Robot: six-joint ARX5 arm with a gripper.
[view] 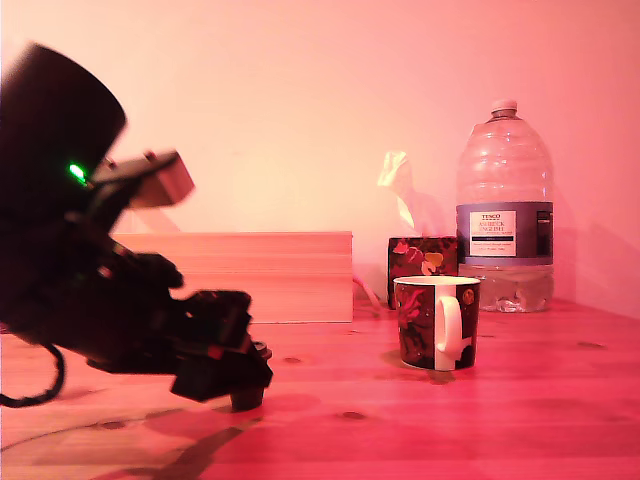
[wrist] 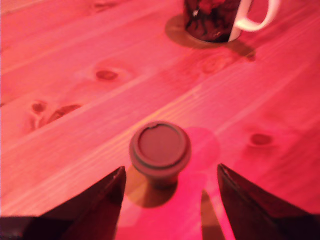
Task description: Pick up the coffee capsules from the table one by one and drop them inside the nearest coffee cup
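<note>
Capsule stands upright on the surface, lid up, between the two spread fingers of the pincer and touching neither. The pincer is wide and holds nothing. In the exterior view the pincer is low at the surface, toward that view's left, and the capsule itself can be partly made out there. The cup stands well apart toward the exterior view's right, handle facing the camera; a tissue box, a water bottle and a wooden box stand behind it. Judged step: closing on the capsule ahead of the lift. Risks: the capsule is small and narrows toward its base, so a closure on the taper could squeeze it upward or tip it; an off-centre closure would let one finger push it aside first. During transfer, a weak grip could drop it short of the cup, and a low approach could strike the cup rim.
</note>
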